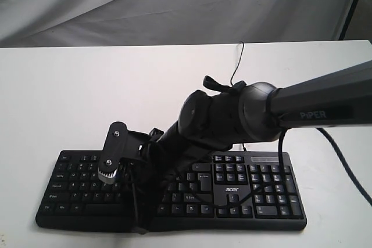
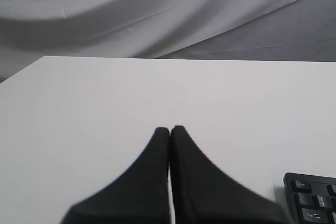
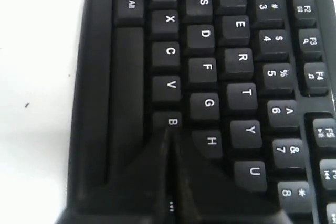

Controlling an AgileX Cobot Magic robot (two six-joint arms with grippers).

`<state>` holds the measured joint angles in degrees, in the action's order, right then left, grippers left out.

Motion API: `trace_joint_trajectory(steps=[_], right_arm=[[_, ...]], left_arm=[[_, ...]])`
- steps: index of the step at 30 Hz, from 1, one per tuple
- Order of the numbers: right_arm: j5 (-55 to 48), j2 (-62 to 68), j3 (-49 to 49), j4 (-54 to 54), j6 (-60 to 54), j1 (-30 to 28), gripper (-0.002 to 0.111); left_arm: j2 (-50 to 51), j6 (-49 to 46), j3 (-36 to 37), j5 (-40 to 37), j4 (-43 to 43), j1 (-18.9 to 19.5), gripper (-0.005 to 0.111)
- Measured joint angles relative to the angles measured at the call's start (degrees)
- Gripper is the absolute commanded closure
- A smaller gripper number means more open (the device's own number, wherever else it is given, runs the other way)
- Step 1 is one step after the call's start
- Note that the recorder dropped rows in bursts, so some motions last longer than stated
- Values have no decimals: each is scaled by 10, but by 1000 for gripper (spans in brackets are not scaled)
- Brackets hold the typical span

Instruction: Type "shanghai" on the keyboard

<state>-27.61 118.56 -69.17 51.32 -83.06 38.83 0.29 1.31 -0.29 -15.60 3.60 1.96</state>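
The black keyboard (image 1: 261,193) with white legends and an "acer" logo lies near the table's front edge. My right arm reaches across it from the right, and the right gripper (image 1: 141,222) points down over the keyboard's left-middle keys. In the right wrist view the keyboard (image 3: 210,66) fills most of the frame. There the right gripper (image 3: 170,131) is shut with nothing in it, its tips at the edge of the B key (image 3: 171,120), beside the H key (image 3: 211,141). My left gripper (image 2: 169,128) is shut and empty over bare white table, with a keyboard (image 2: 312,203) corner off to one side.
The white table (image 1: 87,97) stretches behind and to both sides of the keyboard. A thin black cable (image 1: 238,62) runs from the keyboard toward the far edge. Grey cloth (image 1: 174,4) hangs behind the table. A dark stand leg (image 1: 351,4) shows at the far right.
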Motion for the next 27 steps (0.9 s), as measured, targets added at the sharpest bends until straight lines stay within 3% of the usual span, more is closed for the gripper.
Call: trace_joint_trajectory(steps=[27], right_arm=[[13,-33,-5,4,-3,0,108]], left_arm=[[0,0,0,0,0,0,106]])
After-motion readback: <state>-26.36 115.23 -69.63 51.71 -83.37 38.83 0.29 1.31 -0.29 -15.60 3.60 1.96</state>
